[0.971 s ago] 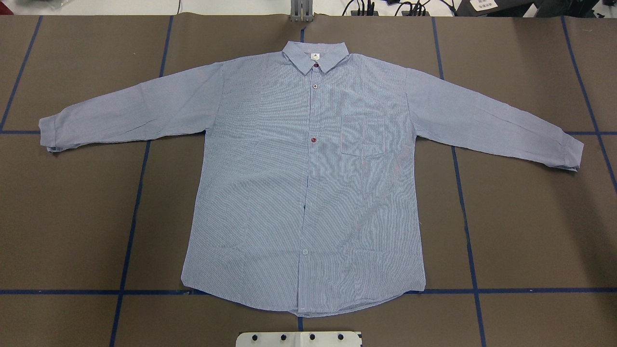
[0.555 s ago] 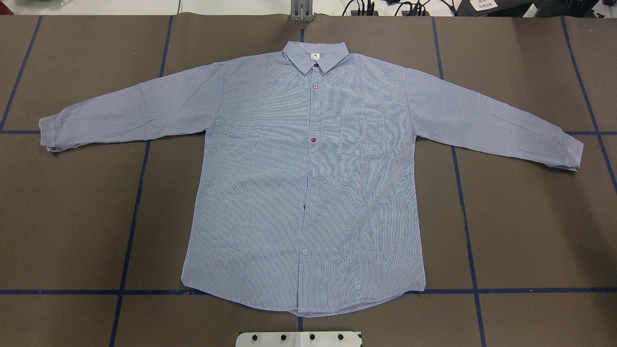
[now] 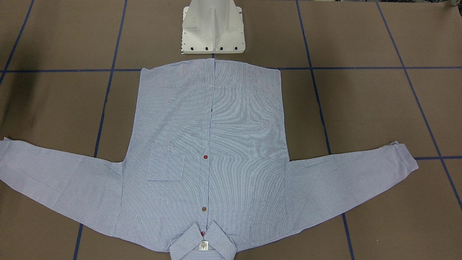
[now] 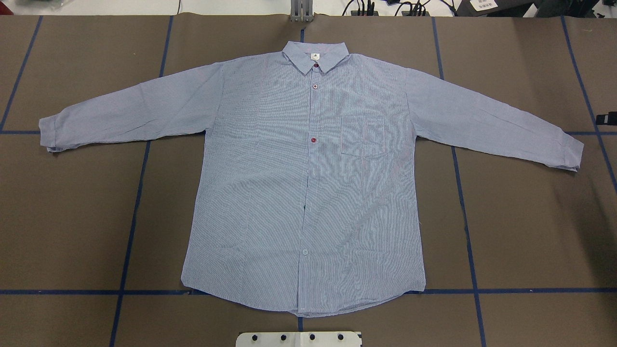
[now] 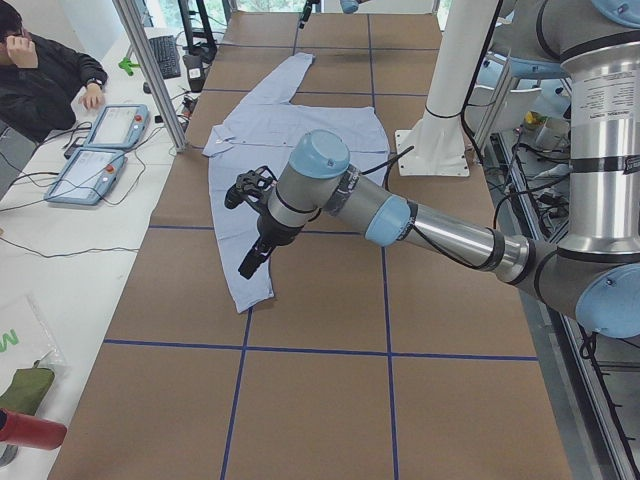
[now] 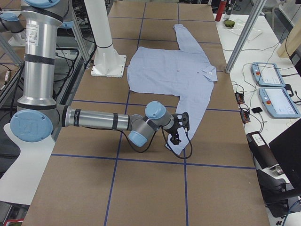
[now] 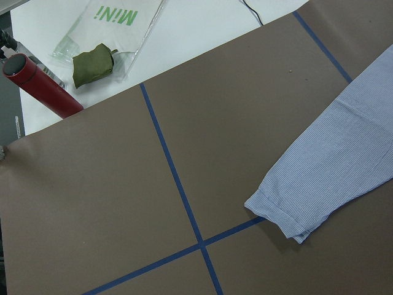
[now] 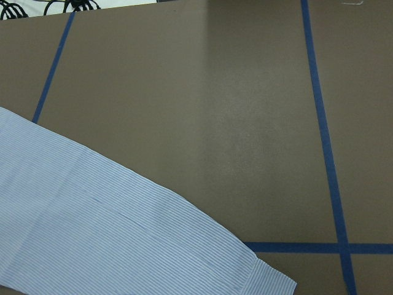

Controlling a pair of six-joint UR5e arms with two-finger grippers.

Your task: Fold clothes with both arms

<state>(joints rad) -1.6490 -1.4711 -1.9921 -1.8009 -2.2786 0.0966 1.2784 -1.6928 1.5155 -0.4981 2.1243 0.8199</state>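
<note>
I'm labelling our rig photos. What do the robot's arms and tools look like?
The left arm and right arm are silver-grey tubes with light-blue joint caps and white printed labels. The left tool and right tool are black, two-fingered, with black cables looped at the wrist.

The shirt (image 4: 270, 193) is light blue with fine white stripes; its upper buttons (image 4: 314, 140) are dark red. The table (image 4: 530, 217) is brown, gridded with blue tape lines (image 4: 530, 290). My left arm (image 5: 440, 235) is silver-grey with light-blue caps, my left gripper (image 5: 248, 268) black.
</note>
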